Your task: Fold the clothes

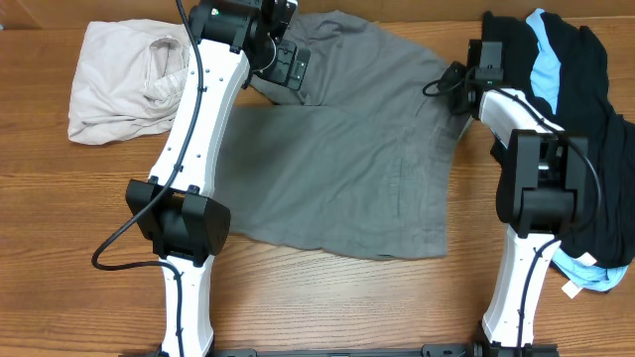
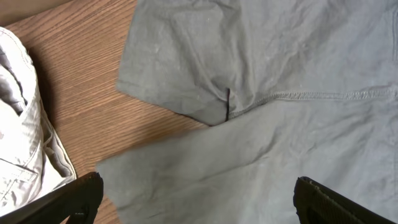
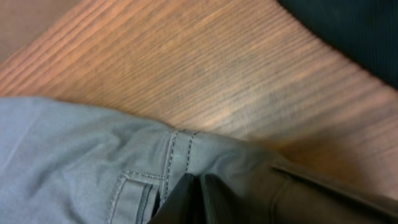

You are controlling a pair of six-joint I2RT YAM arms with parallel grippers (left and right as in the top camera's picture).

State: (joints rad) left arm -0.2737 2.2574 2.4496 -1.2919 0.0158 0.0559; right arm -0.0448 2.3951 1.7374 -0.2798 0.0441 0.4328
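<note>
1. The grey shorts [image 1: 337, 149] lie spread over the middle of the bench [image 1: 347, 307], with one layer lapped over another.
2. Around them, a crumpled cream garment [image 1: 119, 84] sits at the far left. A black garment [image 1: 585, 99] is heaped along the right edge, with a light-blue garment [image 1: 544, 55] showing at its top and bottom.
3. In the overhead view, the left arm [image 1: 198, 129] crosses the shorts' left edge. The right arm [image 1: 536, 178] covers part of the black heap.
4. The left gripper [image 1: 290, 64] hangs over the shorts' upper-left part. In the left wrist view its fingers sit far apart in the lower corners, so the left gripper [image 2: 199, 193] is released, with flat grey cloth [image 2: 280, 74] below.
5. The right gripper [image 1: 460, 87] is at the shorts' right edge. The right wrist view shows the gripper [image 3: 236, 202] clenched on a pinch of grey fabric [image 3: 81, 155], beside a double-stitched seam.
6. Hard to make out: the right wrist picture is blurred and its fingers are cut off at the bottom. The overhead view shows neither gripper's opening.
7. Seen only in the left wrist view: a stitched hem line, a short dark slit at a seam, and bare wood [image 2: 81, 62] between the shorts and the cream garment [image 2: 18, 124].
</note>
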